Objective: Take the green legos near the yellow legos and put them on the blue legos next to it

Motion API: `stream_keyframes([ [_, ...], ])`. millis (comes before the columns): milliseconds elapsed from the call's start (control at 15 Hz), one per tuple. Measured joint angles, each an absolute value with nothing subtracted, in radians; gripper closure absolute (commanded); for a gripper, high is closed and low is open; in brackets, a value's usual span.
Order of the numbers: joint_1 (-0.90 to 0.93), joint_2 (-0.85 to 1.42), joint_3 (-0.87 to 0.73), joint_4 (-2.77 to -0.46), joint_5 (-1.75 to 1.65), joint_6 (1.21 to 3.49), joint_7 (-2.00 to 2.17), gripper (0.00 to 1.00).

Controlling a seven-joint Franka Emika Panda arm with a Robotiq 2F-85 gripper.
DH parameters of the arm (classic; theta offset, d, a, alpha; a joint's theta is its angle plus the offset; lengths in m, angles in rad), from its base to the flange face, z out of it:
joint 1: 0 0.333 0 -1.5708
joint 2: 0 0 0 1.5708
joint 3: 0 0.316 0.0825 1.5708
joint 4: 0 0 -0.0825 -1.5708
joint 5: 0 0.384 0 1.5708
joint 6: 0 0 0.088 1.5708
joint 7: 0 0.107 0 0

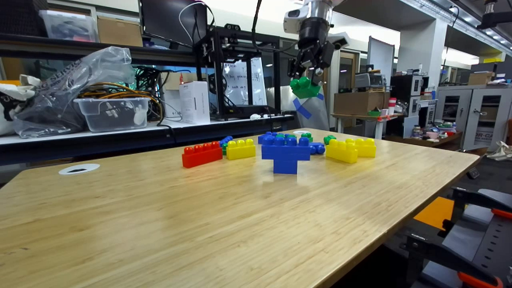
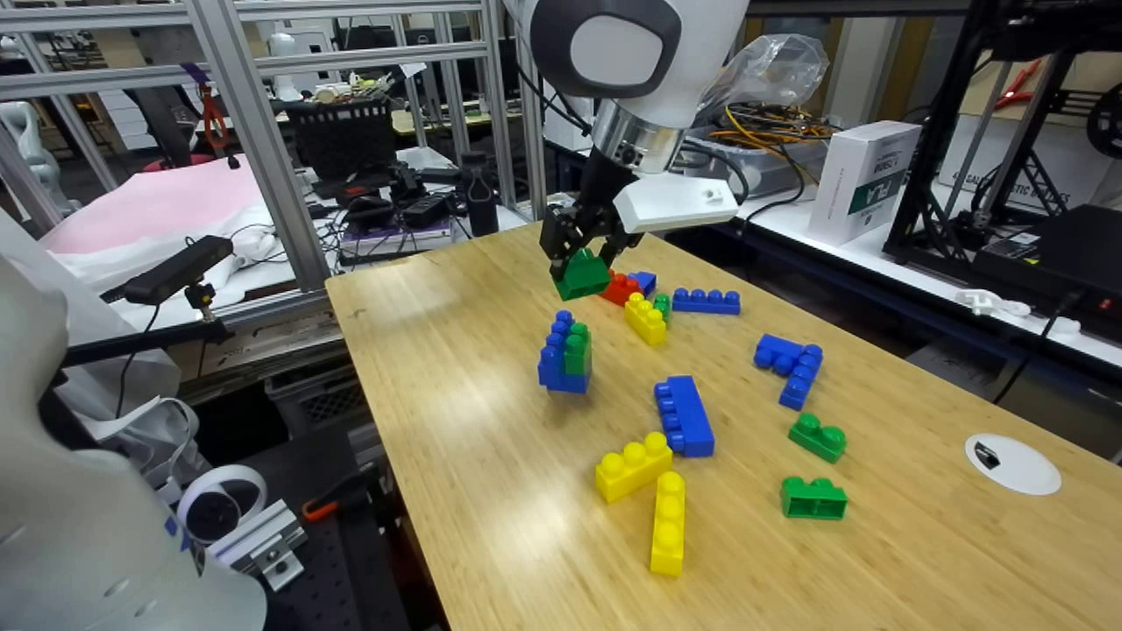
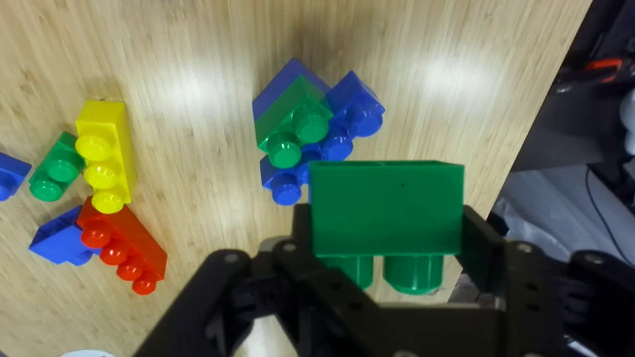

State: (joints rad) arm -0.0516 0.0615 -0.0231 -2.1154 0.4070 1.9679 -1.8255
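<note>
Nearest the wrist camera, the claw (image 3: 388, 230) is clamped around a green brick (image 3: 387, 198), fingers (image 3: 302, 233) pressed to both ends, the brick's two studs facing back toward the wrist. In both exterior views that brick hangs above the table (image 1: 160, 224), apart from the blue stack (image 1: 286, 153), which bears a second green brick (image 2: 577, 350) beside its row of studs. Two yellow bricks (image 2: 633, 471) sit close together, just beside a blue brick (image 2: 688, 416) tipped on its side; a red brick (image 1: 202, 155) is next to a lone yellow one (image 1: 241, 150). On the bench (image 1: 128, 136), a plastic bag (image 1: 76, 90) reads "SERVICE", and a white box (image 2: 868, 171) has a green band whose white letters cannot be read for certain. Handwriting on a white board (image 1: 242, 86) behind the printer (image 1: 219, 76) is too small to make out. Print on a carton (image 2: 982, 188) is partly hidden, "GAL" showing. At the far cabinet (image 1: 471, 124), a label (image 1: 485, 136) shows "R-CA".
</note>
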Motion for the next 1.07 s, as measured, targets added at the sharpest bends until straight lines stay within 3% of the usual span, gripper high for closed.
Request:
stream_keyframes([
  [600,-0.084,0.065,-0.063,-2.272,0.754,2.022,-1.692,0.55],
  [1067,0.017,0.058,0.031,-2.478,1.288,2.361,-1.747,0.55],
])
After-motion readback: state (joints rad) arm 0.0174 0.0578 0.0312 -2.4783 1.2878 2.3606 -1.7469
